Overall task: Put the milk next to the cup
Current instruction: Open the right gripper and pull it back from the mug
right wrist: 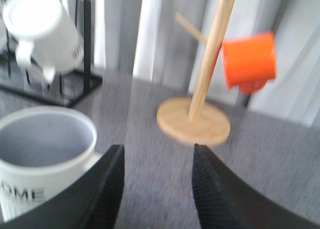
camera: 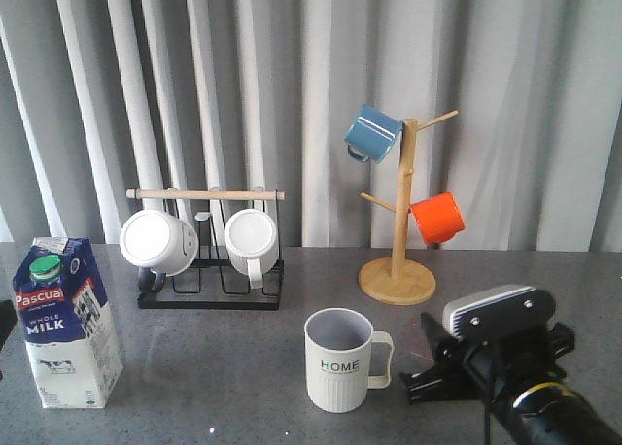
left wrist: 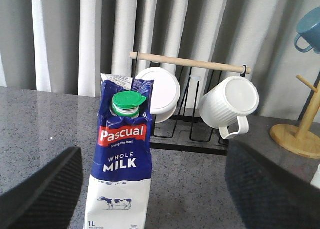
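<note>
Left fingers (left wrist: 37, 189) spread wide either side of the milk (camera: 64, 321), nothing gripped, carton standing at the lower left of the front view, close to the desk (camera: 224, 367) edge. Right fingers (right wrist: 107, 186) are parted too, empty, just beside the cup (camera: 340, 359) at lower centre. This looks like the reach-in: next comes closing on the carton's body, lifting, and carrying it right. Bare desk between carton and cup gives room; the mug rack (camera: 209, 260) sits behind.
</note>
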`<move>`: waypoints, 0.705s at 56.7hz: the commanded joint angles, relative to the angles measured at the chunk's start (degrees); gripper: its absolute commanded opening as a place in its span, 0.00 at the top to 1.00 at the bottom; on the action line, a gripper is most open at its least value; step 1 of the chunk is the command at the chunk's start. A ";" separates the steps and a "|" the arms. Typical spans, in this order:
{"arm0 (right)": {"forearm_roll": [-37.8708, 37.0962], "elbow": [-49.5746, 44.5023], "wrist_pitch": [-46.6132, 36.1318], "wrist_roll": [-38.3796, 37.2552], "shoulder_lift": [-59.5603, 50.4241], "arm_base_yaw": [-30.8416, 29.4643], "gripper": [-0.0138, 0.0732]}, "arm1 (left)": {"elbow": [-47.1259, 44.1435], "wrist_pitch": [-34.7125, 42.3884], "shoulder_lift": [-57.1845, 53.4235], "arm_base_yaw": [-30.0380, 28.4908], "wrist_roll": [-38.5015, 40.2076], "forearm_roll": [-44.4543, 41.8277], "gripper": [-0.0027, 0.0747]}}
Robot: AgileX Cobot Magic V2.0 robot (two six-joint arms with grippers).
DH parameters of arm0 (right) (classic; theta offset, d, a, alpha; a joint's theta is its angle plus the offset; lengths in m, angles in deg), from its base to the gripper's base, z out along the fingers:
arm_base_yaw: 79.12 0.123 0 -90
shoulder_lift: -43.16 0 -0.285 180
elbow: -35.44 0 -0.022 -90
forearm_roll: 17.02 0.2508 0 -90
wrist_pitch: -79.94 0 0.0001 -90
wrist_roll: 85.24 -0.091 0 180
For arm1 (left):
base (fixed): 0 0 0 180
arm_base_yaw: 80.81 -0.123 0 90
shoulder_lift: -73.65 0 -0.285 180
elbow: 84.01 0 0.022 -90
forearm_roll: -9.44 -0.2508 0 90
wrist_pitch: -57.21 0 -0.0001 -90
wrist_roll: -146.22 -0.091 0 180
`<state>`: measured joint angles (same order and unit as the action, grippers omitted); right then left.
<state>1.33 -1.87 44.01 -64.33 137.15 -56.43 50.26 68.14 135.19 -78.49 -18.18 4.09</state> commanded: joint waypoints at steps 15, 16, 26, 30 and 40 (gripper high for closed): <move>-15.26 1.38 5.58 -13.22 -17.16 -10.77 0.56 | 2.05 4.60 -0.36 0.13 0.59 0.15 0.23; -15.04 1.38 6.12 -13.22 -17.69 -11.14 0.57 | 2.05 4.60 -0.36 0.13 0.59 0.15 0.23; -12.84 1.38 12.98 -12.40 -22.08 -13.05 0.67 | 2.05 4.60 -0.36 0.13 0.59 0.15 0.23; -13.17 1.38 14.66 -11.42 -23.58 -13.05 0.76 | 2.05 4.60 -0.36 0.13 0.59 0.15 0.23; -13.37 1.38 16.51 -11.79 -26.48 -12.99 0.85 | 2.05 4.60 -0.36 0.13 0.59 0.15 0.23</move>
<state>-11.68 -1.87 63.71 -76.51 112.78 -69.21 50.26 68.14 135.19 -78.49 -18.18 4.09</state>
